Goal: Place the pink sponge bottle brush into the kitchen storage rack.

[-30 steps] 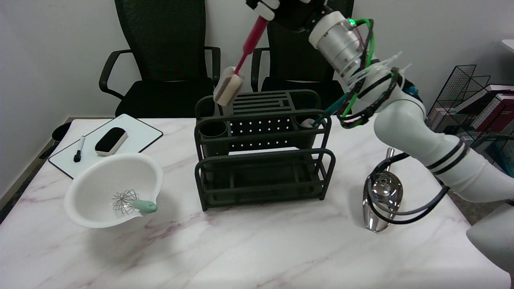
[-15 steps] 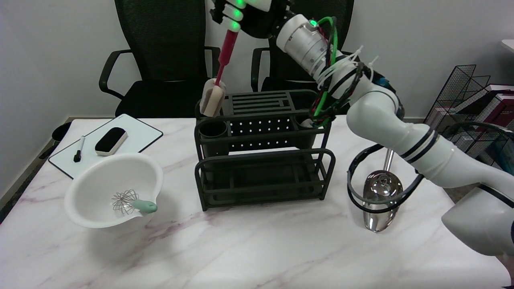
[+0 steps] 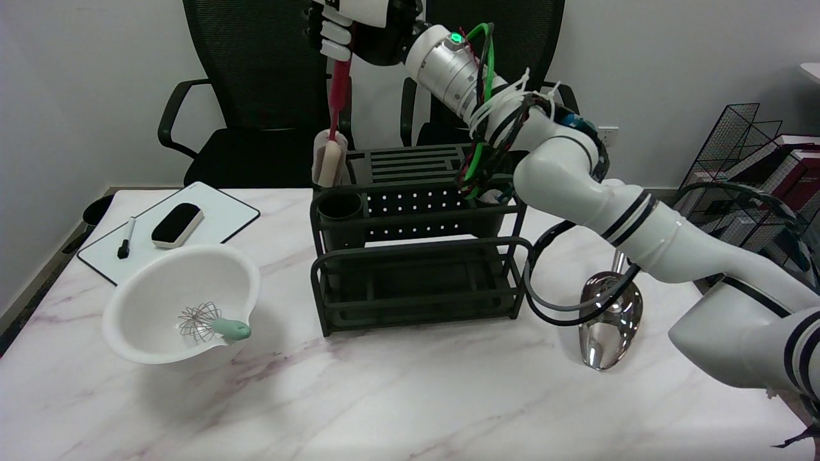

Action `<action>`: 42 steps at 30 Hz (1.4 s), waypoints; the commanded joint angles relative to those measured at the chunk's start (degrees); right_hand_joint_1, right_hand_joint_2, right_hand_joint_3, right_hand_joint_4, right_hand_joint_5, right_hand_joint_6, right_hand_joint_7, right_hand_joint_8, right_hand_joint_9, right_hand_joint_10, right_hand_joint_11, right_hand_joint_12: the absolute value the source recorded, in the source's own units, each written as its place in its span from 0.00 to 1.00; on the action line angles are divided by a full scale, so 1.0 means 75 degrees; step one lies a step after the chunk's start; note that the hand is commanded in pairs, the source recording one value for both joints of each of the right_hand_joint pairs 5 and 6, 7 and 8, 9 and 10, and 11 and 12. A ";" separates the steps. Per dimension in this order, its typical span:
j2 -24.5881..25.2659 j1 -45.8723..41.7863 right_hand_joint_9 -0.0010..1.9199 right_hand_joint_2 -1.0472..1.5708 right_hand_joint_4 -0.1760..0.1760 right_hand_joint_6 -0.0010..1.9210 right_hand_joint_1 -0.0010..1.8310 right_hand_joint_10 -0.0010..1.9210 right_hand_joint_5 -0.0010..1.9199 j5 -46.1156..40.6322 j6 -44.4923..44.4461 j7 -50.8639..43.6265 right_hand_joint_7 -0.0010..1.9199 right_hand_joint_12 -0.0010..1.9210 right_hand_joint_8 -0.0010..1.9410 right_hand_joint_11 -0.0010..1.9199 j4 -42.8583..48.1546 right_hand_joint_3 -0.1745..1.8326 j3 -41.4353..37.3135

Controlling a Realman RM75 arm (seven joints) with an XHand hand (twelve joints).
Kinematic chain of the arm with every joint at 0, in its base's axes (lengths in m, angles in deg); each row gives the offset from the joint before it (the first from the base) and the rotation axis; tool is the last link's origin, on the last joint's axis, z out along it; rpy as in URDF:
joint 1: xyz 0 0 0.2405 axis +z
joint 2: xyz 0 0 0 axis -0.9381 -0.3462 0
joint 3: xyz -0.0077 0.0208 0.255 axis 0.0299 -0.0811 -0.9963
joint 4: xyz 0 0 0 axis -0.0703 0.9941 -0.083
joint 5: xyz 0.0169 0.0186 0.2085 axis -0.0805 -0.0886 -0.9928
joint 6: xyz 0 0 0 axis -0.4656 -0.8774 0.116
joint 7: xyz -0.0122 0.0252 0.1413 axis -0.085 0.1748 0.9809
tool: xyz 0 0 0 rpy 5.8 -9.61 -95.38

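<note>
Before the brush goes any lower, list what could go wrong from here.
1. The sponge head hangs at the rack's top left rear corner, behind the round cup, so lowering may catch it on a rail or drop it outside.
2. The right hand holds only the handle's top end, so the brush may swing or slip in the fingers.

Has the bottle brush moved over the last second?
Yes. The bottle brush swung left along the storage rack and now hangs nearly upright over its back-left corner, held by the right hand.
</note>
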 commanded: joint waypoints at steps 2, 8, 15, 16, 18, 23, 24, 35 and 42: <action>0.0650 0.0649 1.00 0.90 0.50 1.00 0.67 1.00 1.00 0.0936 0.0028 0.0009 1.00 0.98 0.99 0.98 -0.1198 0.33 0.0277; 0.0561 0.0250 1.00 0.90 0.50 1.00 0.67 1.00 1.00 0.0825 0.0017 0.0066 1.00 0.98 0.99 0.98 -0.0968 0.33 0.0264; 0.0434 -0.0195 1.00 0.90 0.50 1.00 0.67 1.00 1.00 0.0815 -0.0146 0.0084 1.00 0.98 0.99 0.98 -0.0759 0.34 0.0167; 0.0423 -0.0211 1.00 0.90 0.50 1.00 0.67 1.00 1.00 0.0815 -0.0156 0.0084 1.00 0.98 0.99 0.98 -0.0752 0.33 0.0160; 0.0415 -0.0259 1.00 0.90 0.50 1.00 0.67 1.00 1.00 0.0774 -0.0164 0.0084 1.00 0.98 0.99 0.98 -0.0756 0.33 0.0149; 0.0402 -0.0311 1.00 0.91 0.50 1.00 0.67 1.00 1.00 0.0729 -0.0164 0.0084 1.00 0.98 0.99 0.99 -0.0887 0.33 0.0160; 0.0394 -0.0311 1.00 0.91 0.50 1.00 0.67 1.00 1.00 0.0729 -0.0170 0.0084 1.00 0.98 0.99 0.99 -0.0913 0.33 0.0160; 0.0405 -0.0371 1.00 0.92 0.50 1.00 0.66 1.00 1.00 0.0729 -0.0359 0.0084 1.00 0.98 0.99 0.98 -0.1125 0.31 0.0202; 0.0408 -0.0569 1.00 0.91 0.50 1.00 0.67 1.00 1.00 0.0729 -0.0473 0.0142 1.00 0.98 0.99 0.98 -0.1171 0.32 0.0205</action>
